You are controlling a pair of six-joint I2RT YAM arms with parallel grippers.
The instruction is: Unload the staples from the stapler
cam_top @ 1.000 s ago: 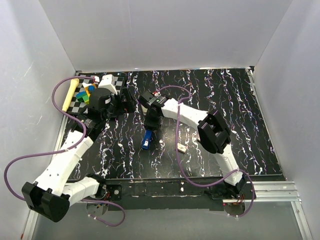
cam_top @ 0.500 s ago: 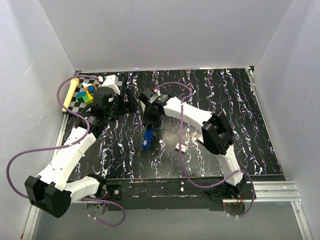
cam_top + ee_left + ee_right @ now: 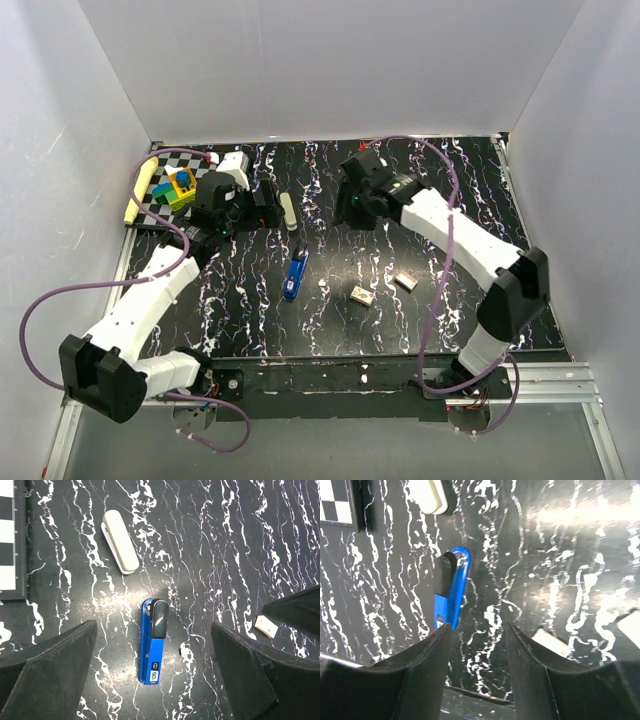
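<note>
Staples show only as one tiny pale bit point(image 3: 184, 651) on the table point(image 3: 240, 540), just beside the closed blue stapler point(image 3: 154, 640). The left gripper point(image 3: 153, 625) hangs above them, jaws wide and empty. The right gripper point(image 3: 479, 627) is partly spread, holding nothing.

Blue stapler point(image 3: 295, 275) lies flat on the black marbled table point(image 3: 480, 200), near the middle, long axis running near to far and slightly tilted. A black piece covers its far end; there is a white label at the near end. One tiny pale staple bit point(image 3: 183, 651) lies on the table just right of it, not touching. Two small pale boxes lie further right, apart from each other.
</note>
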